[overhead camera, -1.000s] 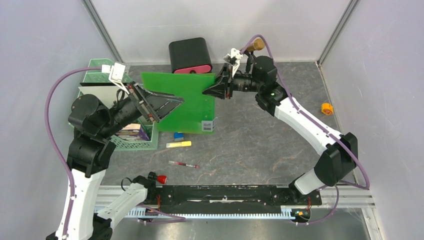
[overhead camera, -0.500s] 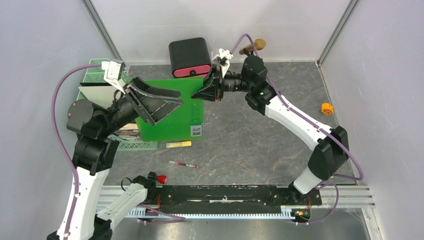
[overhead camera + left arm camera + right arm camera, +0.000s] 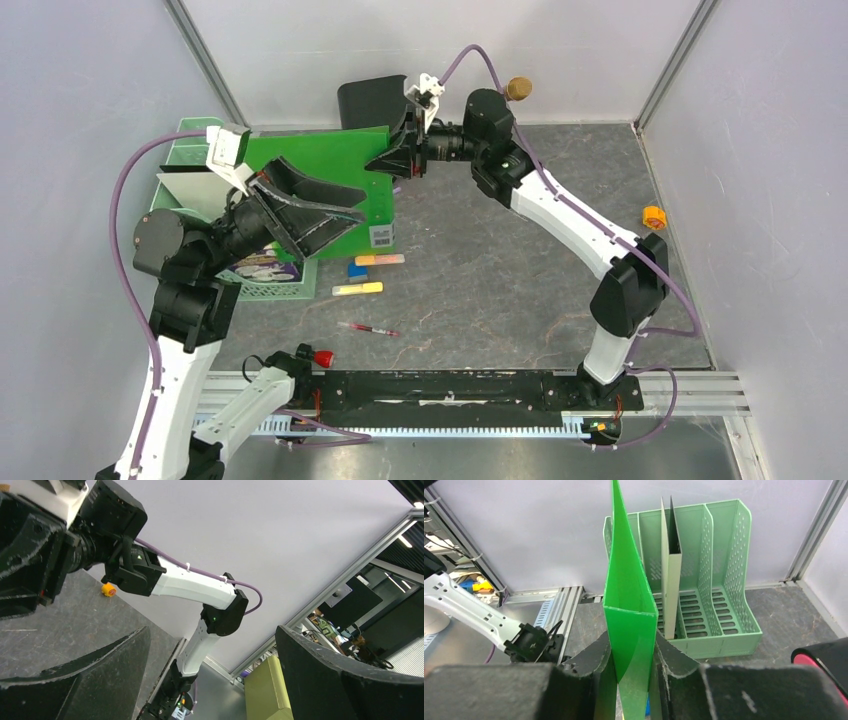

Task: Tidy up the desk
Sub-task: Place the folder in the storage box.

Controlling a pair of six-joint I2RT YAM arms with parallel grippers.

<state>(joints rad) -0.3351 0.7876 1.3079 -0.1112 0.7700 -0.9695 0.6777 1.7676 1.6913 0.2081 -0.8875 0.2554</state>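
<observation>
Now the right arm is stretched long across the bench (image 3: 500,270), elbow out by the right side, forearm reaching to the back middle. The right gripper (image 3: 392,165) is clamped on the green folder (image 3: 345,180), and its wrist view settles it: both fingers (image 3: 594,660) squeeze the near end of the folder (image 3: 626,605), which stands upright on edge. Beyond it sits the mint-green file rack (image 3: 719,580), a pale divider upright in one of its slots. The black drawer box (image 3: 824,662) with its pink front shows just at the right edge of that view.

Over on the other side, the left arm rises from its base and bends at the elbow, wrist angled toward the middle. The left gripper (image 3: 330,205) has its jaws spread wide and nothing between them; from above it crosses in front of the folder, though contact can't be told. Its own camera looks past the two dark fingers (image 3: 75,680) at the right arm and the wall.

The marbled dark-grey bench lies under both arms, carrying an orange highlighter (image 3: 380,260), a yellow highlighter (image 3: 357,289) and a red pen (image 3: 368,328) near the front left.
</observation>
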